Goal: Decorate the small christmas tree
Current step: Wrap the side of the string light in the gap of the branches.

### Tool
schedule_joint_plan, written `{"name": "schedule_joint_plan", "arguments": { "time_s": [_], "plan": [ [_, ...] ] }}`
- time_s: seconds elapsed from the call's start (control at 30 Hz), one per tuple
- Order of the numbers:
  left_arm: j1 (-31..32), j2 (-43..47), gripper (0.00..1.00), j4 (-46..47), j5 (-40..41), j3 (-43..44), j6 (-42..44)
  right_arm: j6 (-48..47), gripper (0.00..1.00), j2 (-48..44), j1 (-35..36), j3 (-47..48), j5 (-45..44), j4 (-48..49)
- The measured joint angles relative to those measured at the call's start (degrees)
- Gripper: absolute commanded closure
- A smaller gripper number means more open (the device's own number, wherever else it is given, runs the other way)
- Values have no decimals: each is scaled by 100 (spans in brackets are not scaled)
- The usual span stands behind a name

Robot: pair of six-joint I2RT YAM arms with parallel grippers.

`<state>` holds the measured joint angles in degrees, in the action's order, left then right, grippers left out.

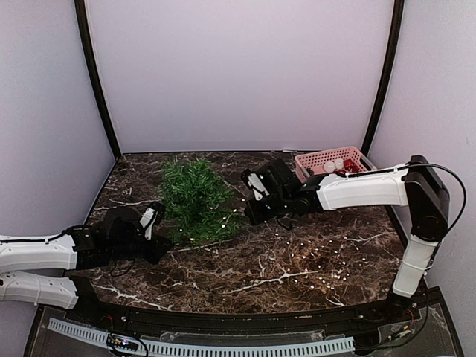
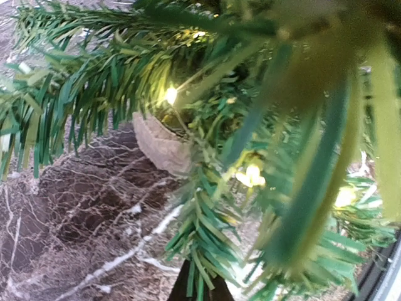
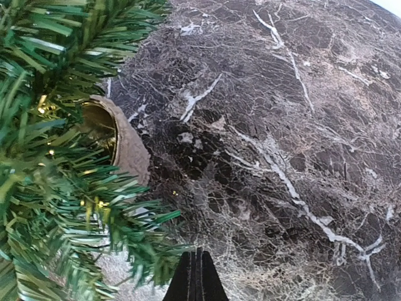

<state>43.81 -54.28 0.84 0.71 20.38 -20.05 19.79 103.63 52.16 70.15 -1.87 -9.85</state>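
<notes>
Small christmas tree [image 1: 195, 199], bushy green plastic needles, tiny warm lights, rough beige pot [image 3: 128, 147], stands just right of my left gripper [image 1: 160, 230], just left of my right gripper [image 1: 249, 208]. I see the left slightly open and the right pinched closed above the veined brown marble tabletop [image 1: 357, 223].

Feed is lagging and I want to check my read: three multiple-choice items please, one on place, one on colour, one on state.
1. The pink basket stands: A) back right; B) front left; C) front centre.
2. The table is: A) white; B) dark veined marble; C) green.
3. The right pincer is: A) wide open; B) half open; C) shut, empty.
A: it sits by the rear right corner. B: brown stone with pale veins. C: its fingers meet with nothing between them.
</notes>
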Motion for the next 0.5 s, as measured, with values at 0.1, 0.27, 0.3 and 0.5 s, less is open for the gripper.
{"name": "schedule_joint_plan", "arguments": {
  "time_s": [0.1,0.27,0.3,0.5],
  "plan": [
    [-31,-140,64,70,109,4,96,44,100,0,35,-13,61,87],
    [-37,-55,41,-190,317,98,28,103,100,-2,118,-52,96,269],
    [-42,52,38,-269,350,109,-44,118,100,-4,131,-70,101,302],
    [-48,1292,41,-990,466,149,-514,243,100,-22,155,-181,50,402]
  ]
}}
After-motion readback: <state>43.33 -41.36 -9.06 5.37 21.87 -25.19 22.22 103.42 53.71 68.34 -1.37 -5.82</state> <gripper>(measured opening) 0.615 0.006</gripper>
